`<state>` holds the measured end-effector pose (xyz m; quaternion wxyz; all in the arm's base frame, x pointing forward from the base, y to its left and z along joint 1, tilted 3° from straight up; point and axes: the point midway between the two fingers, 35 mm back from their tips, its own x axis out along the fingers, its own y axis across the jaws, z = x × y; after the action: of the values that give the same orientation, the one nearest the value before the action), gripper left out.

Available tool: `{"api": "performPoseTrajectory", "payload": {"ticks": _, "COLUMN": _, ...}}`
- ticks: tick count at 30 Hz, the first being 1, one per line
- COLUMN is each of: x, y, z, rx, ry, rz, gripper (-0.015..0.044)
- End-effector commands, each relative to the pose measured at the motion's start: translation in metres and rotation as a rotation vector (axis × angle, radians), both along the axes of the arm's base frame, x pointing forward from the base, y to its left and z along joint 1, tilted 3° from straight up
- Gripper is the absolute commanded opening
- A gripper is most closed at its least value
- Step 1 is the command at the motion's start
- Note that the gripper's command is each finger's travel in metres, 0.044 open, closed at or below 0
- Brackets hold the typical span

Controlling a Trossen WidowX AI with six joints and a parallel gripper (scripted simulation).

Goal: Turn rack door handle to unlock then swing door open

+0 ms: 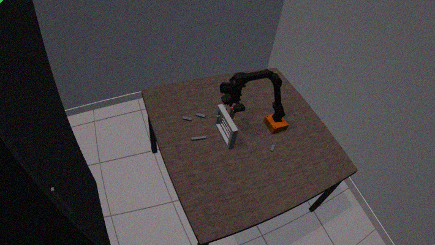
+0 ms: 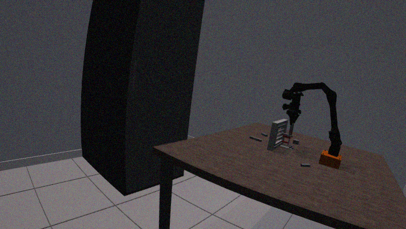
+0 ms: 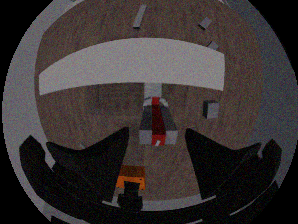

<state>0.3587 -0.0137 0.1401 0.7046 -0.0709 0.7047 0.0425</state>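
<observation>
The pale rack frame (image 1: 224, 113) (image 2: 273, 135) (image 3: 132, 62) stands upright on the table. Its slatted door area looks in line with the frame; the exact door angle is too small to tell. The upright handle (image 1: 232, 108) (image 2: 291, 130) (image 3: 158, 120), grey with a red middle, stands out from the frame on the robot's side. My gripper (image 1: 233, 105) (image 2: 291, 123) (image 3: 157, 132) is open and points down right over the handle. In the wrist view the handle's top shows between the fingertips, with a gap on each side. No contact with it is visible.
Small grey blocks lie beyond the frame, among them one long block (image 1: 198, 138) (image 2: 255, 138) (image 3: 139, 16). Another block (image 2: 296, 141) (image 3: 211, 109) lies beside the handle. One block (image 1: 272, 148) (image 2: 305, 165) lies near the orange robot base (image 1: 276, 123) (image 2: 330, 159) (image 3: 131, 176).
</observation>
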Motion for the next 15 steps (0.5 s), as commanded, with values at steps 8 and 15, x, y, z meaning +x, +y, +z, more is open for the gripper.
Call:
{"api": "performPoseTrajectory", "payload": {"ticks": 8, "x": 0.0, "y": -0.001, "z": -0.018, "rx": -0.004, "ry": 0.0, "rz": 0.005, "gripper": 0.0294}}
{"api": "performPoseTrajectory", "payload": {"ticks": 15, "x": -0.001, "y": -0.002, "z": -0.03, "rx": -0.004, "ry": 0.0, "rz": 0.005, "gripper": 0.0294}}
